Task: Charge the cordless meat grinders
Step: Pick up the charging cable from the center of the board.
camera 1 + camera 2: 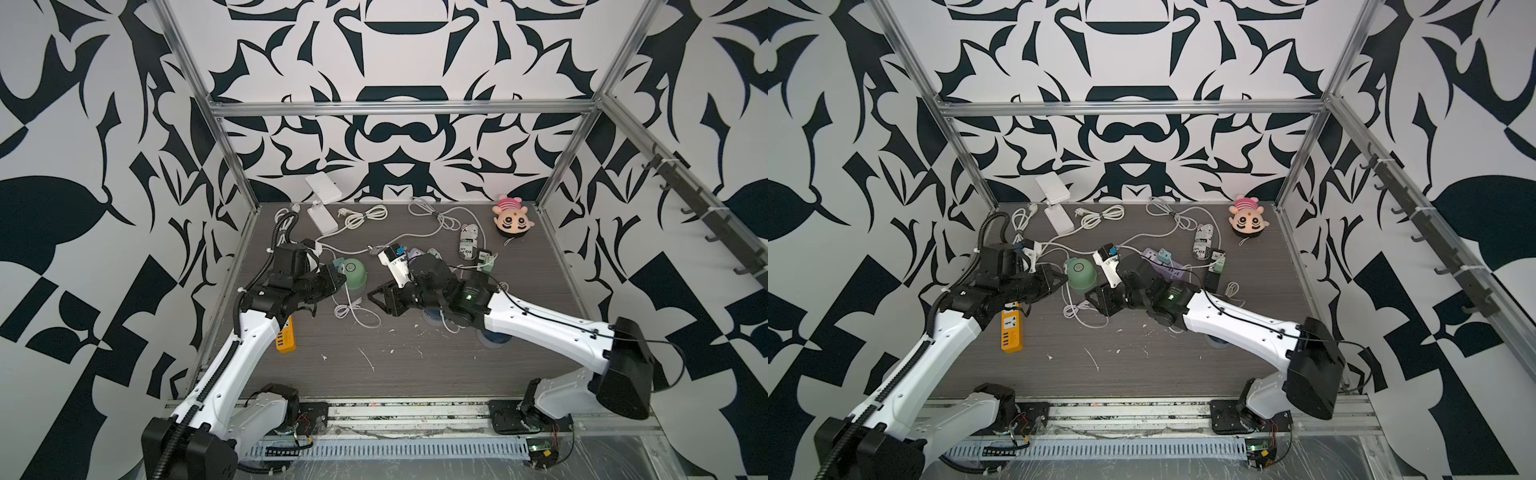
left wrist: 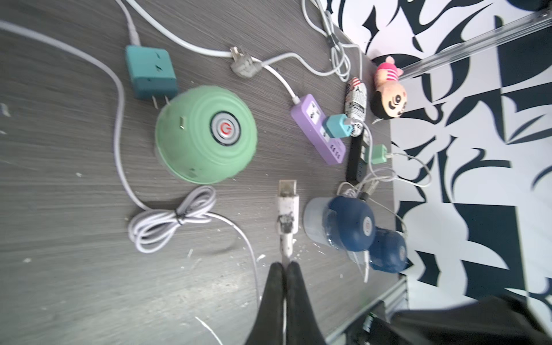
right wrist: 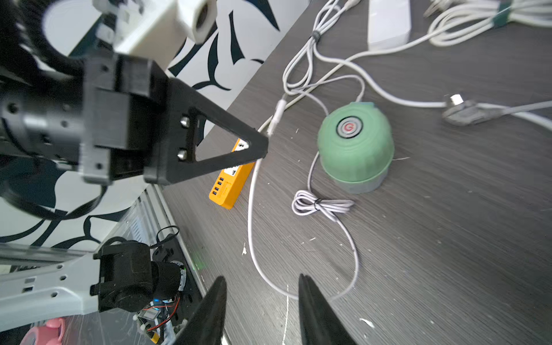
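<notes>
**A:** Where is the green grinder [image 1: 354, 274], and how does it sit?

**B:** Left of the middle of the table [image 1: 415, 365], well in from every edge. It stands upright on its clear bowl, long axis vertical, grey button facing up. A small metal slot on the dome's flank faces the teal adapter [image 2: 150, 73], whose prongs stop just short of the dome.

**A:** And the navy grinders [image 2: 349, 228]?

**B:** Side by side but apart, close to the right edge. In both top views the right forearm covers most of them. From the left wrist's slant I cannot tell whether they stand straight.

**A:** Left gripper [image 2: 285, 267]?

**B:** Jaws pressed together on the white cable [image 2: 286, 248], just behind the plug [image 2: 287, 206]. The plug juts out ahead, its long axis in line with the fingers. Its metal tip is near the dome's lower rim but apart from it, aimed past the dome rather than at the slot.

**A:** Right gripper [image 3: 262, 277]?

**B:** Jaws spread, gripping nothing. Slack cable lies on the table beneath them.

**A:** Room to move?

**B:** A tied coil [image 3: 321, 206] lies just in front of the green grinder. Past it, open tabletop with white flecks runs to the front edge. The orange strip [image 1: 1011, 328] lies near the left edge, partly under the left arm. The purple strip [image 2: 318, 133] sits to the green grinder's right, toward the back.

**A:** The arms?

**B:** The left arm rises from the front-left base, wrist bent so the gripper points right, held off the table. The right arm stretches low from the front right with its gripper pointing left, so the two grippers face each other over the coil.
</notes>
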You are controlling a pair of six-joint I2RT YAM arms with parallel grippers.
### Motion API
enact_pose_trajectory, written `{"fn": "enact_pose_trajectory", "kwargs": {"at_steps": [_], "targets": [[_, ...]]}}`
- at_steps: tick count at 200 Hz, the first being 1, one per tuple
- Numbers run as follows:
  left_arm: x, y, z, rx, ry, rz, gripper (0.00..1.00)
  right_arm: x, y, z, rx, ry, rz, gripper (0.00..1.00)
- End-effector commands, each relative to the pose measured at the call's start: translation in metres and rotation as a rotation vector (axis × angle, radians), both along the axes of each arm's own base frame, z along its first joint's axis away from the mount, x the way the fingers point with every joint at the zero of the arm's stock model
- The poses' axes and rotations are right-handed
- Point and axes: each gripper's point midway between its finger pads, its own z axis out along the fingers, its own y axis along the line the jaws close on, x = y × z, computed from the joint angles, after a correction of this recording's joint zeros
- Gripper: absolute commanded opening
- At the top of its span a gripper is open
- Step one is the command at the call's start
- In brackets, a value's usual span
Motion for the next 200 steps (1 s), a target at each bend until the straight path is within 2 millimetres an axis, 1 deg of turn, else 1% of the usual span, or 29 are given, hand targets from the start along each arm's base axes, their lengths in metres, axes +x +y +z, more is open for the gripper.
{"fn": "enact_pose_trajectory", "kwargs": {"at_steps": [1,36,84,111,132,166,177,192,200], "targets": [[-0.010,-0.010,0.010,-0.101,0.036,-0.001,0.00,0.000,0.028,0.026,0.102,-0.023,0.084,0.44],[-0.018,-0.013,0.018,-0.135,0.043,0.014,0.00,0.011,0.042,0.022,0.103,-0.024,0.080,0.43],[-0.025,-0.015,0.014,-0.123,0.062,0.007,0.00,0.016,0.053,0.024,0.103,-0.021,0.092,0.36],[-0.025,-0.015,0.012,-0.118,0.065,0.008,0.00,0.017,0.055,0.025,0.104,-0.017,0.093,0.35],[-0.026,-0.016,0.014,-0.121,0.064,0.003,0.00,0.019,0.056,0.022,0.082,-0.013,0.085,0.25],[-0.026,-0.016,0.017,-0.126,0.061,0.001,0.00,0.022,0.057,0.019,0.067,-0.009,0.080,0.18],[-0.026,-0.017,0.018,-0.126,0.060,0.000,0.00,0.023,0.058,0.019,0.066,-0.010,0.077,0.12],[-0.027,-0.016,0.020,-0.127,0.056,0.000,0.00,0.024,0.057,0.020,0.064,-0.011,0.074,0.00],[-0.027,-0.017,0.021,-0.128,0.054,-0.002,0.00,0.025,0.056,0.020,0.063,-0.009,0.070,0.00]]}}
